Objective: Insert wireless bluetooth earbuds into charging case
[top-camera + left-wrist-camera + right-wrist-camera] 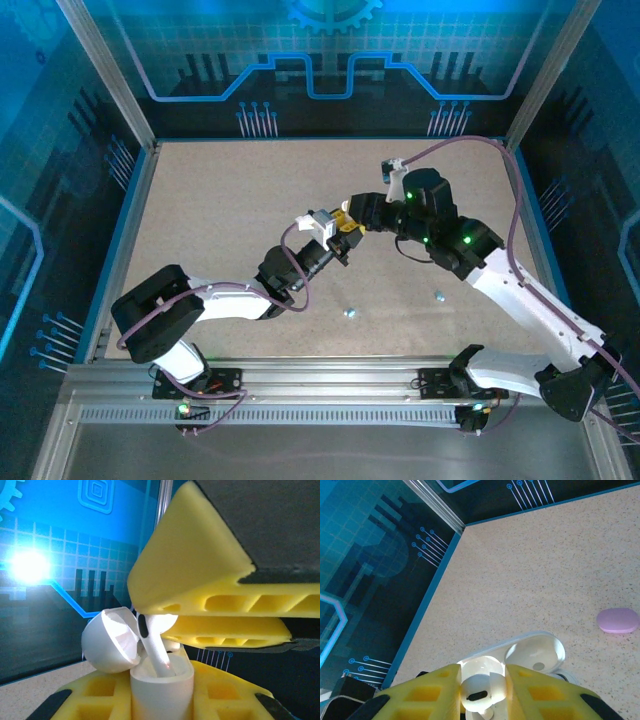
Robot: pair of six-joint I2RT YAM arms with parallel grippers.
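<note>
1. Nearest the arm bases, two tiny blue buds (349, 312) (438, 296) lie loose on the table (530, 565), well apart from each other and from both arms. They are too small to make out in detail. I judge these are work left to do, and no matching case for them can be made out.

2. Farther in, over mid-table, the left end effector (161, 677) is clamped on a white case (162, 697). Its yellow fingers press the body from both sides and hold it upright off the table. The lid (107, 642) is swung fully back, so the opening faces up.

3. Meeting it from the far side, the right end effector (481, 677) is closed on a white bud (155, 647), pinching its head between the yellow fingers.
   - The bud hangs stem-down and tilted.
   - The stem tip is inside the rim of the case, while the head sits well above it.
   - So this bud is part-way in, by my reading, and not seated. It needs pushing down and perhaps straightening before release.
   - Whether a second bud already sits in the other well I cannot tell.

4. Beyond the pair, in the right wrist view, a purple case (618, 620) lies shut on the table, apart from everything else. Nothing touches it, and I judge that it is waiting its turn.
</note>
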